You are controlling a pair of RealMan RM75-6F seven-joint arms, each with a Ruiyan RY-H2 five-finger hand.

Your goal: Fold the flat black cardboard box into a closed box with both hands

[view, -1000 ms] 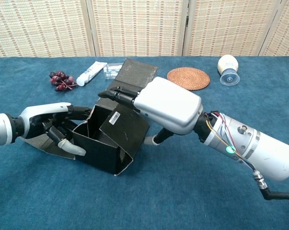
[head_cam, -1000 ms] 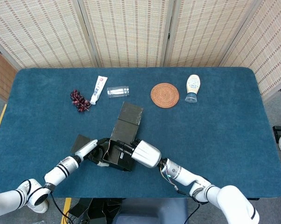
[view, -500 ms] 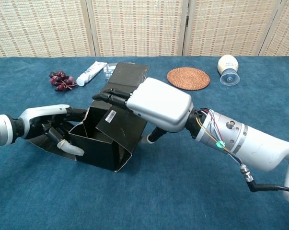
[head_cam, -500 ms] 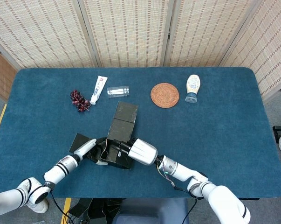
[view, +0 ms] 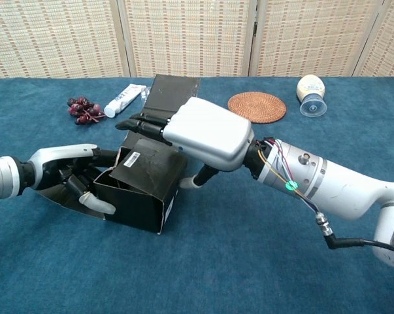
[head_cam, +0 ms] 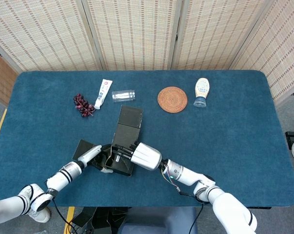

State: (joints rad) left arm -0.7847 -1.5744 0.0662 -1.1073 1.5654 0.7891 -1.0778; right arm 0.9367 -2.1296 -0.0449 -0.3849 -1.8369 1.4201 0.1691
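Black box [view: 141,193] sits half-formed between your hands at the near table edge, lid [view: 170,95] pointing away from you. Left hand [view: 69,176] grips its left wall; right hand [view: 197,134], fingers together, presses a flap from above.

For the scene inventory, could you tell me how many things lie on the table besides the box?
5: grapes, a tube and a clear cup far left of centre; a woven coaster and a bottle far right.
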